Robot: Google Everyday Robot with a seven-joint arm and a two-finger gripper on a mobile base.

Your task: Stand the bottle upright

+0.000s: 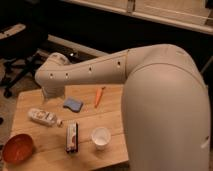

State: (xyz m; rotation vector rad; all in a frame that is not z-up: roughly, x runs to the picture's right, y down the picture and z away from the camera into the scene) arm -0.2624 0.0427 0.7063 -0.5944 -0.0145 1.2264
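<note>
Three containers stand or lie on the wooden counter (50,146). At its near left corner sits a red-orange bowl (17,148), upright, showing only its own glazed inside. Near the front edge a white paper cup (101,137) stands upright with its mouth open to the camera; only its pale inner wall and bottom can be seen. The bottle (42,116) lies on its side on the left part of the counter, its length running from upper left to lower right, with the small end toward the middle of the counter (whether there is anything inside it cannot be told).

Between the bottle and the cup lies a flat black-and-white box (72,137), its long side pointing away from the camera, just beside the cup and apart from the bottle. Farther back rest a blue sponge (73,104) and a thin orange stick-like thing (99,96), close to each other but not touching.

The big white arm (95,72) reaches across from the right and bends down at its left end. The jaws hang there, over the far left of the counter, behind the bottle and left of the sponge. They stand wide apart, gripping nothing and touching neither the bottle nor the sponge.
</note>
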